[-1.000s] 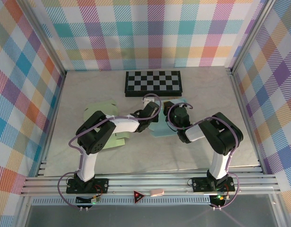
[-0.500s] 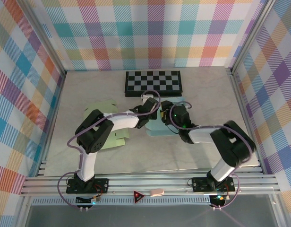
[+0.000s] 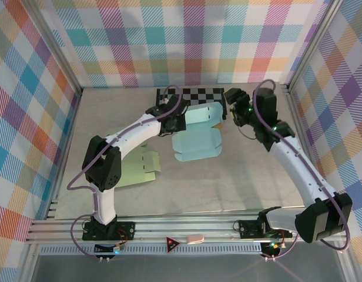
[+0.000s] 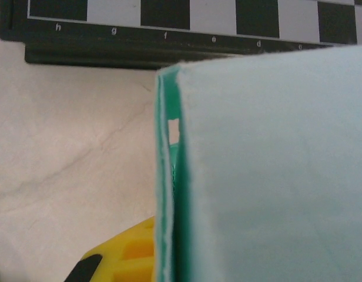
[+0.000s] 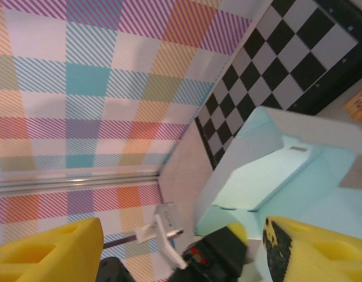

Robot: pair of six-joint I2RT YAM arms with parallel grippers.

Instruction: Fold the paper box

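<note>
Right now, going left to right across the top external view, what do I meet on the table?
green paper sheet → left end effector → blue paper box → right end effector

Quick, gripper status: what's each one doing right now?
Left gripper: closed, gripping the paper box.
Right gripper: open, holding nothing.

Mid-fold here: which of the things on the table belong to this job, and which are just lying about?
In the job:
blue paper box, pinched by the left hand
right hand, open, off to the box's right

Lying about:
chessboard at the back
flat green card blank, untouched, likely another box
</note>
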